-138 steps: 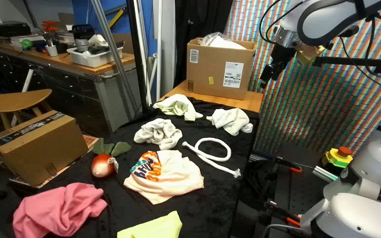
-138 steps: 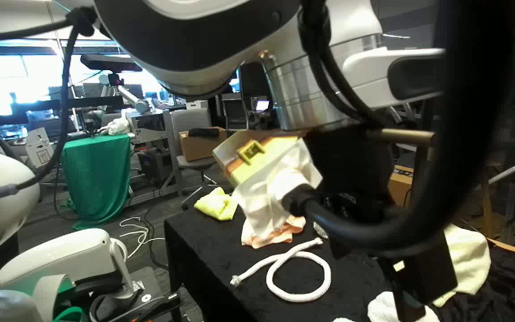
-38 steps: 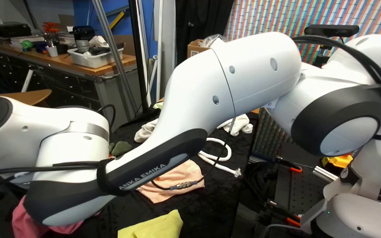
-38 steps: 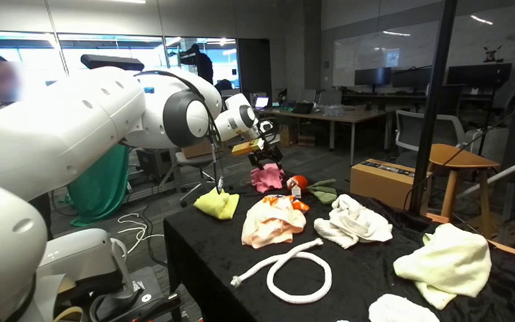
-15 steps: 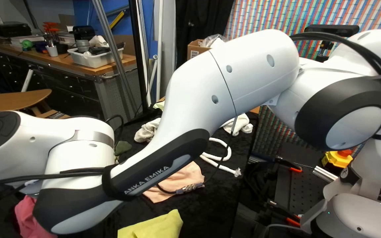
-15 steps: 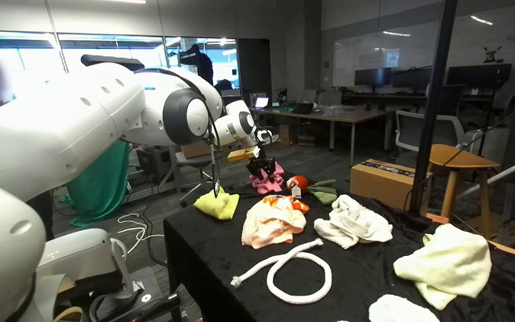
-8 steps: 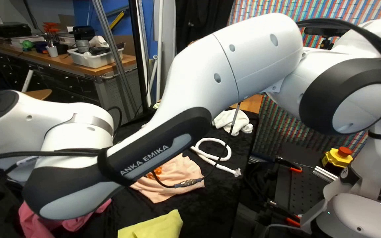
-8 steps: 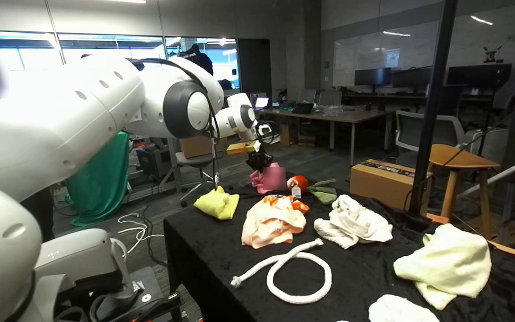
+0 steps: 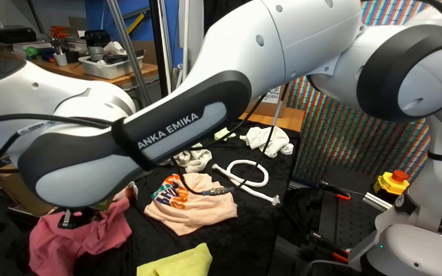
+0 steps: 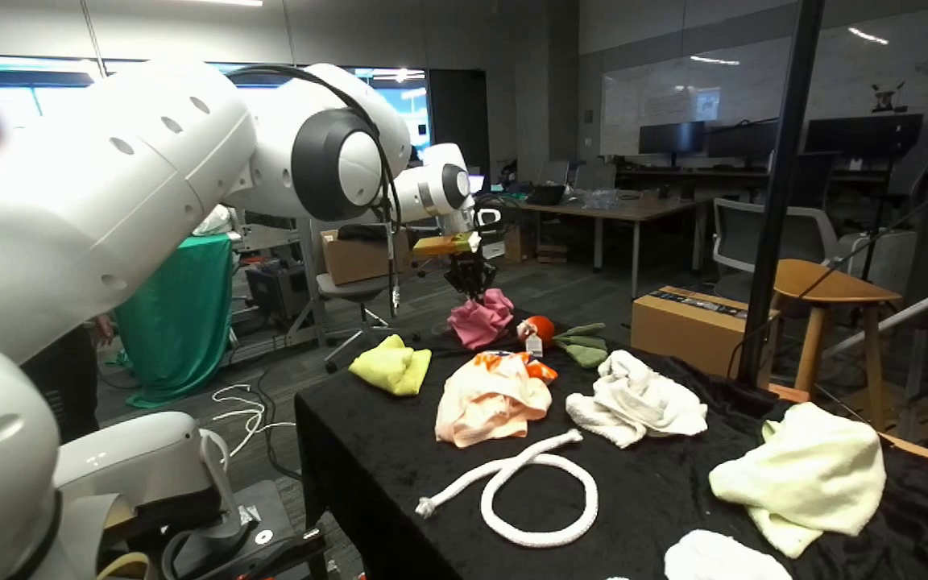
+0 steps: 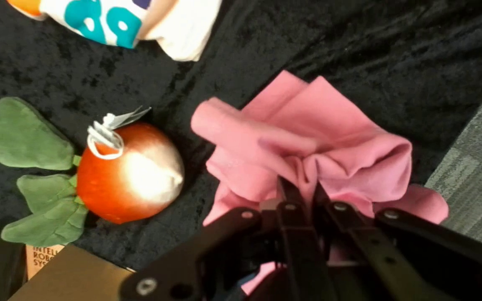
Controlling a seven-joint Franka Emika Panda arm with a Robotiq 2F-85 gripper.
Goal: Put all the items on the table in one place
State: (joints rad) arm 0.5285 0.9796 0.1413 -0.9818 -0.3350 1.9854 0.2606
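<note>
Our claw (image 11: 301, 182) is clamped on bunched folds of the pink cloth (image 11: 312, 140), beside the toy onion (image 11: 130, 177) on the surface (image 11: 245, 46). We judge the cloth light, limp, not fragile; thick middle folds should hold best.

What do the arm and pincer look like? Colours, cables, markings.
The arm is rounded and white, with dark panels, grey insets and white "ANKA EMIKA" lettering. Black cables run along and beneath it, one with a silvery connector; a black strap wraps it. The pincer is black: slim fingers, silvery screws.
</note>
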